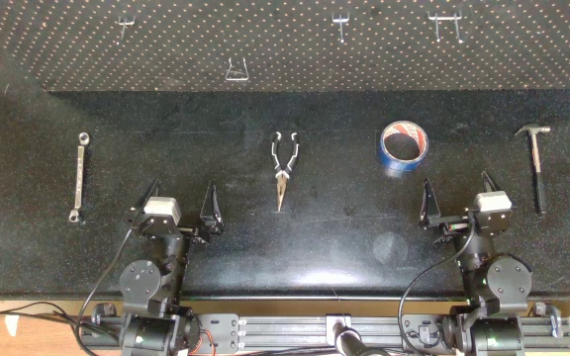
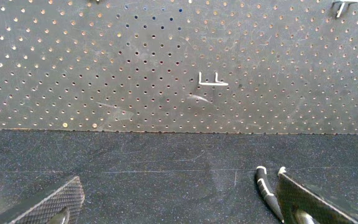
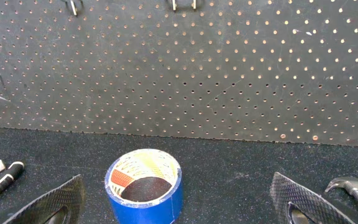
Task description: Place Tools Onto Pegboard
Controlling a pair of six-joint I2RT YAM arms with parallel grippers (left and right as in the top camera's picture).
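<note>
Black mat [image 1: 344, 237] carries wrench [image 1: 78, 178], pliers [image 1: 283, 168], tape roll [image 1: 404, 146] and hammer [image 1: 535, 166] in a row below the pegboard [image 1: 265, 40], with left gripper [image 1: 181, 193] and right gripper [image 1: 456, 188] spread wide and empty; steel tools likely stiff, heavy and slick, best pinched mid-handle, tape light.

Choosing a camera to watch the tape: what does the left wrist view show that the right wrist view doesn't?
Left wrist view adds little: a white two-prong wire hook, seen whole; a cut-off one at the right view's edge may be the same. Right wrist view adds the blue roll of tape and the steel hammer head. Both share the dark perforated pegboard, black tabletop and white-tipped black pliers handles.
</note>
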